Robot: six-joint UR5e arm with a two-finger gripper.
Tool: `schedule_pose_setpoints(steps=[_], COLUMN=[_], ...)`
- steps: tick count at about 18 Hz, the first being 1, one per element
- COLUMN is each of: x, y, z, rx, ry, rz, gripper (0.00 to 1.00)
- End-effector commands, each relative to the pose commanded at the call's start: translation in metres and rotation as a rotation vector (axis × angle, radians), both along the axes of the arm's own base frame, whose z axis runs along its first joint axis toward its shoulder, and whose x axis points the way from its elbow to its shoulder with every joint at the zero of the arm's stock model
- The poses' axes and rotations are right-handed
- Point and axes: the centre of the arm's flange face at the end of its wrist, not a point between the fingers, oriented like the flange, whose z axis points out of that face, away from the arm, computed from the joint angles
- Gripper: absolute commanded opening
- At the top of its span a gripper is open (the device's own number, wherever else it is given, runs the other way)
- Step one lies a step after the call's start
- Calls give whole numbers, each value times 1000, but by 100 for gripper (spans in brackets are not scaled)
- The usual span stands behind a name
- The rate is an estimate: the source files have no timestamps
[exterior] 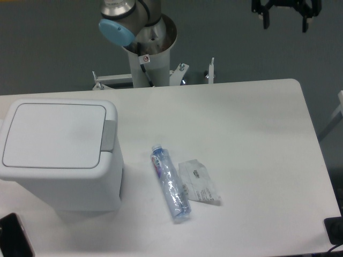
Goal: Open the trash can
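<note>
The trash can (59, 152) is a big white boxy bin standing at the left of the table. Its flat square lid (53, 134) lies shut, with a grey push tab (109, 135) on its right edge. My gripper (284, 20) hangs at the top right of the view, high above and beyond the table's far edge, far from the bin. Its two dark fingers point down with a wide gap and nothing between them, so it is open.
A clear plastic bottle (170, 183) lies on the white table (246, 134) near the middle front, with a crumpled clear wrapper (199, 182) just to its right. The arm's base (147, 48) stands behind the far edge. A dark object (15, 235) sits at the front left corner.
</note>
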Motion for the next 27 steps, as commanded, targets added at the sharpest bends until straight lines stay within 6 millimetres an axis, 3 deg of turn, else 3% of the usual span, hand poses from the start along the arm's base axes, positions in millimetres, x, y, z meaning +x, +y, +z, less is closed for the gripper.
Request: schedule_pose_setpoints(steps=[5,7,10,15,17,21,23,27], x=[1,4,-3,14,29,62,79,91], y=[2,22,36,87,121,179,218,250], z=[0,6,12,10,10,-10,-25,-45], rx=[28,160,277,406,447,458,476,496], ry=[-9,-44,-95,-213,-277,-411,-528,-714], rz=[59,225,360,510,578,681,697,851], gripper=[100,100,100,100,100,100,100,100])
